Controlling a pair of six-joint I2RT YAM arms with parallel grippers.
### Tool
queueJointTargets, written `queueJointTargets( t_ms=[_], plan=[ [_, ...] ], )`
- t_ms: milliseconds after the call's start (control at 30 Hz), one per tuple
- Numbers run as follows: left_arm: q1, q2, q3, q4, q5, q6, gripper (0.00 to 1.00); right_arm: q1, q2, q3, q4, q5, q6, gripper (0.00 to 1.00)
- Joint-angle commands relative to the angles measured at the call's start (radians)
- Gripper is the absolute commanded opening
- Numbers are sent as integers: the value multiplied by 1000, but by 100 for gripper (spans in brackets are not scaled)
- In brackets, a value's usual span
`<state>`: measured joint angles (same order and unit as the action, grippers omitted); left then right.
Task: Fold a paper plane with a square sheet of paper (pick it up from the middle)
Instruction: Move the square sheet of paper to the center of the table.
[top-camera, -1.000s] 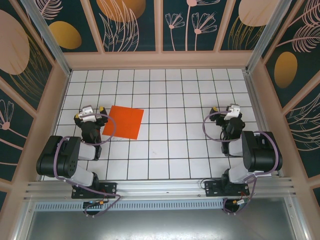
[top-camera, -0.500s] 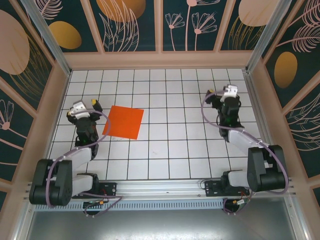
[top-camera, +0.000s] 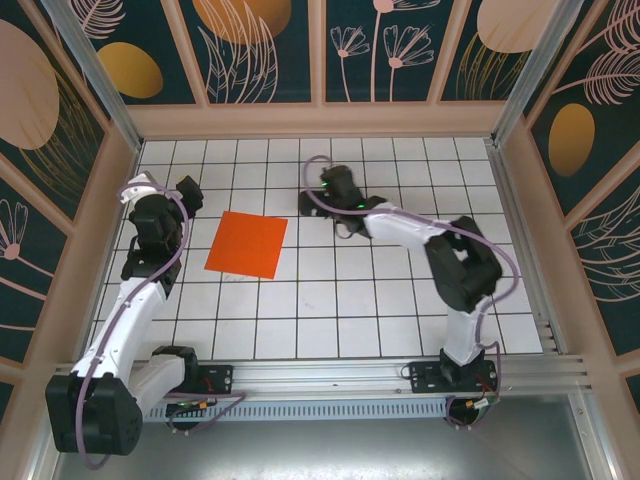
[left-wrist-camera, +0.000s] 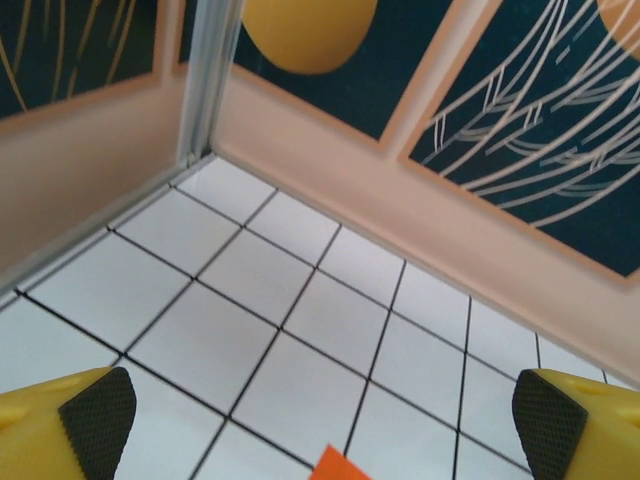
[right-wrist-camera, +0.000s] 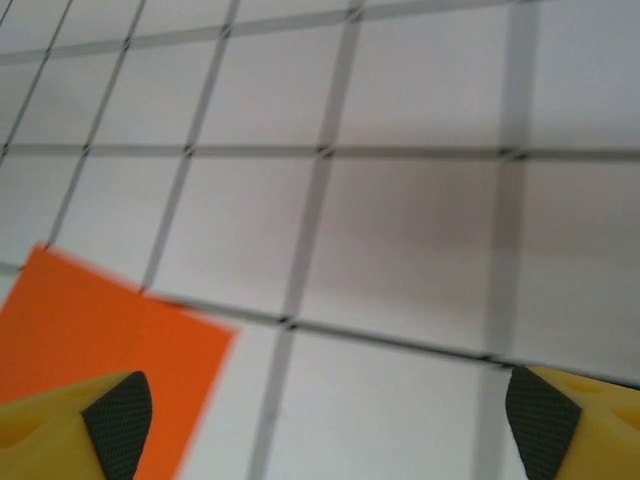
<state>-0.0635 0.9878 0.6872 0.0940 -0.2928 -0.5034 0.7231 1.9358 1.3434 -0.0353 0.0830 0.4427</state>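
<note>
**Item.** One square sheet of paper, bright orange-red. It lies flat and unfolded on the white tiled table, left of centre, with its edges slightly askew to the tile lines. No crease is visible, so folding has not begun.

**Handling, as judged.** The sheet looks thin, very light and limp. It is likely to slide on the smooth tiles and to crumple or tear under a hard pinch. Lying flush, it offers no raised edge to grip. The task calls for a hold at the middle, so the pads would probably have to press down near the centre and draw together gently to raise a ridge.

**Tools.**
- The left gripper hangs near the sheet's far left corner. Its jaws are spread wide with nothing between them. A corner of the sheet shows at the bottom of its wrist view.
- The right gripper is reached across, near the far right corner and clear of the paper. Its jaws are also spread and empty.

**Count.** One sheet and two grippers, neither of them holding anything.
</note>
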Motion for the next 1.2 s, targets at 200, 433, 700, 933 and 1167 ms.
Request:
queueJointTargets(
  t_ms=[200, 433, 700, 933, 1167],
  plan=[
    [4, -52, 15, -110, -4, -43, 99, 188, 267, 305, -90, -102, 220, 71],
    [3, -49, -3, -102, -24, -47, 99, 240, 363, 390, -156, -130, 247, 70],
    [4, -43, -15, -94, -40, -44, 99, 245, 385, 378, -261, -128, 227, 68],
    [4, -44, -24, -93, -49, -40, 99, 185, 244, 115, -289, -102, 120, 68],
    [4, -42, -30, -88, -40, -41, 98, 0, -2, -217, -285, -83, -73, 69]
  ],
)
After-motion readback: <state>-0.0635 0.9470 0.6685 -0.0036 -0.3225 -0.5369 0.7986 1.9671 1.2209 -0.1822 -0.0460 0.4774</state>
